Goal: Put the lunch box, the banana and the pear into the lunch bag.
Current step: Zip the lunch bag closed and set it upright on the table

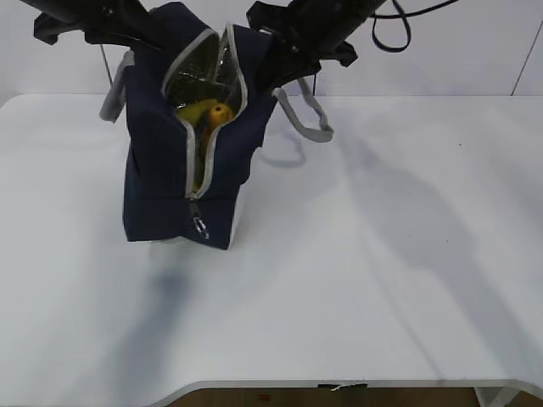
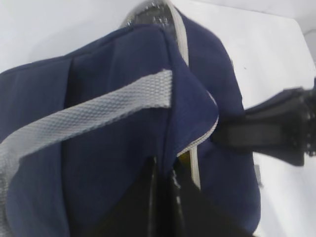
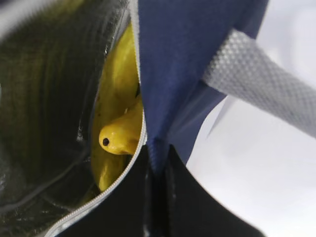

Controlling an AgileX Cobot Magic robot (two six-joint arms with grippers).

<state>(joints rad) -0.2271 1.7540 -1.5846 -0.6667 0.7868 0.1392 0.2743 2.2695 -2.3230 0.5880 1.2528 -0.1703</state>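
Bag upright, unzipped; banana and pear inside. Both jaws pinched on opposite rim edges. Counter open rightward.

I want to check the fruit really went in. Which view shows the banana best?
The right wrist view: it looks straight into the open lunch bag, with the banana large against the foil lining. The exterior view shows only a small yellow patch through the zipper gap. The left wrist view shows just a yellow sliver.

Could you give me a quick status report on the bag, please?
Left gripper and right gripper shut on lunch bag edges. Banana and pear inside. Lunch box unseen.
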